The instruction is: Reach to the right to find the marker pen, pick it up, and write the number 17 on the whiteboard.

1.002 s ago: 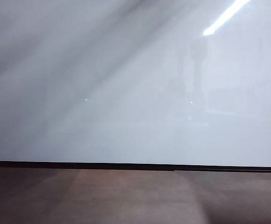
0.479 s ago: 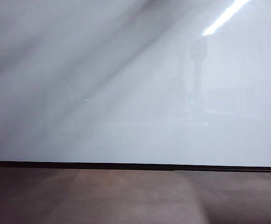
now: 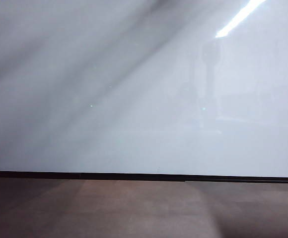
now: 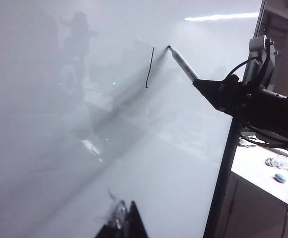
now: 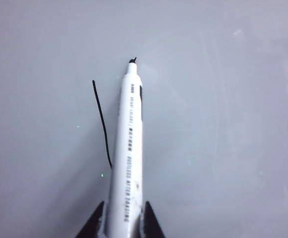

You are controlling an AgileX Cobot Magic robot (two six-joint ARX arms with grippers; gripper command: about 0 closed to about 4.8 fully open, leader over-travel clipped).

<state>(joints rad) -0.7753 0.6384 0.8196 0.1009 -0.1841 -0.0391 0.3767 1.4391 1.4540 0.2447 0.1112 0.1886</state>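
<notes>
Now right gripper (image 5: 119, 220) clamping marker pen (image 5: 128, 148), tip at whiteboard (image 5: 223, 124)

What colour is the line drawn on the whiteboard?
Black stroke on the glossy white whiteboard; right wrist view shows it best.

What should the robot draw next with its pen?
Probably the top bar of the 7. Only one black stroke, the 1, is on the whiteboard, and the right gripper, shut on the marker pen, has the tip just beside the stroke's top. The left gripper waits lower down.
</notes>
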